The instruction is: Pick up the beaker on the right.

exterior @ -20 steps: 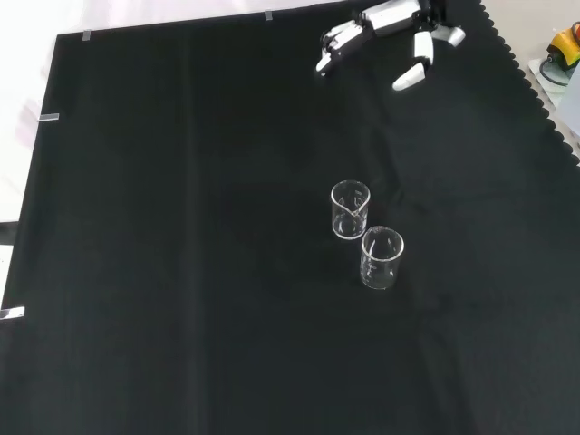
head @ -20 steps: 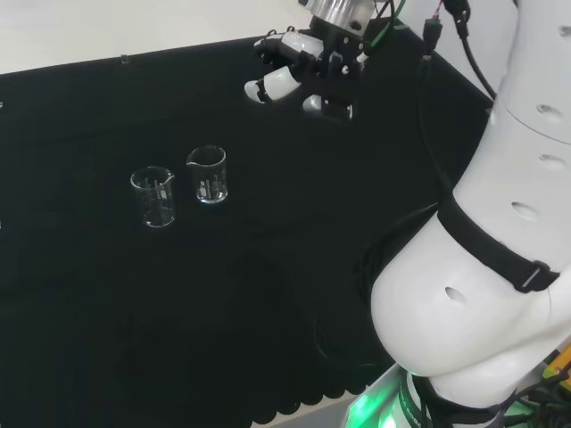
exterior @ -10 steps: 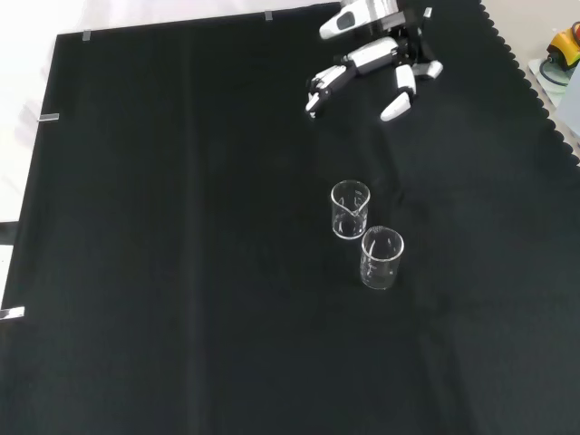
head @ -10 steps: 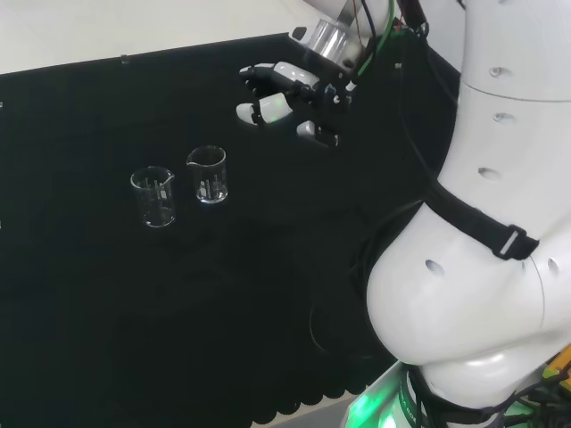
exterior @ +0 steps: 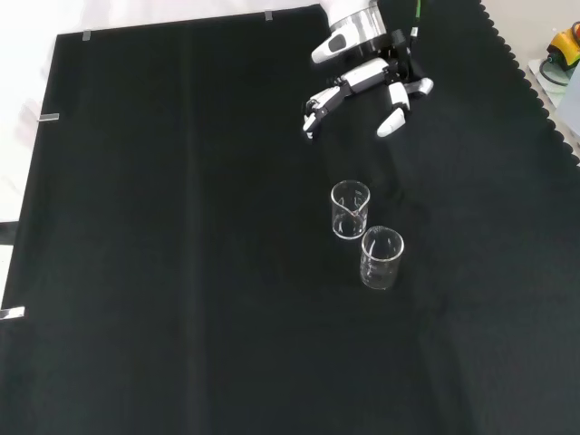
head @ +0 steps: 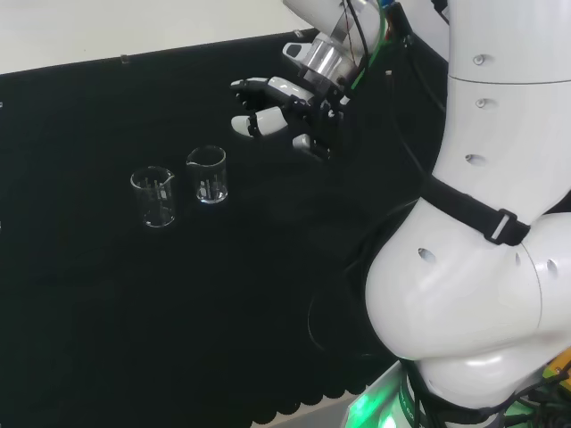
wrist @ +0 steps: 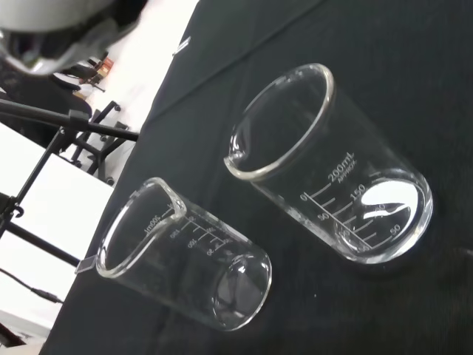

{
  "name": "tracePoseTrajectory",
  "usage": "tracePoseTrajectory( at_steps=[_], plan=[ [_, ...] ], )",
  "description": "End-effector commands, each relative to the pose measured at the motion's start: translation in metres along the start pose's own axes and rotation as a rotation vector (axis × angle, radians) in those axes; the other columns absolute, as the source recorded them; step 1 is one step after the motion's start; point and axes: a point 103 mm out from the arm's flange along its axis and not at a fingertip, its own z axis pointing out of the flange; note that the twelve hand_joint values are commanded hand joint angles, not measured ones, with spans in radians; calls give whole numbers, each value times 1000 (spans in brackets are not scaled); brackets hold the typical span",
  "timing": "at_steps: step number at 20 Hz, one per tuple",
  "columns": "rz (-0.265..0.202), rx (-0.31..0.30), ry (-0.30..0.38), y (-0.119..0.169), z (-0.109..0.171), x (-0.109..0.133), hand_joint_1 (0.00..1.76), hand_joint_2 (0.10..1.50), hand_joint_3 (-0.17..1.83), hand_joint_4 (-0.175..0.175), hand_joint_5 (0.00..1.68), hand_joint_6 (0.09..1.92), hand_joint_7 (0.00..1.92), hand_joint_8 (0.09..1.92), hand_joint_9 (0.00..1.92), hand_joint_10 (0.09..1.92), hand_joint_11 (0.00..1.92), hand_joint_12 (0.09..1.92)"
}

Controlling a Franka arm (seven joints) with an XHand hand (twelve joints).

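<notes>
1. In the head view I see my hand (head: 284,114) hanging above the black-clothed tabletop (head: 107,303), fingers spread and relaxed, holding nothing.
2. The right beaker (head: 207,174) stands upright, well apart from the hand, to its lower left.
3. The second beaker (head: 153,196) stands just left of the right beaker, not touching.

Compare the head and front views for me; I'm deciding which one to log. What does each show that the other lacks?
The head view alone shows the arm's big white links at its right. Both views show the cloth's scalloped edge and an orange object beyond it. Both show the open hand above the black cloth, apart from two upright glass beakers.
</notes>
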Motion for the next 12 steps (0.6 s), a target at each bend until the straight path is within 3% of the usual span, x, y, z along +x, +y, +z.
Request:
tracePoseTrajectory(
  at_steps=[1, 12],
  plan=[
    [-35, 44, 37, 6, 14, -7, 764, 355, 1101, -75, 305, 87, 229, 659, 309, 671, 0, 1201],
    [-83, 120, 98, 15, 44, -19, 837, 347, 1105, -60, 269, 87, 199, 637, 307, 661, 0, 1205]
  ],
)
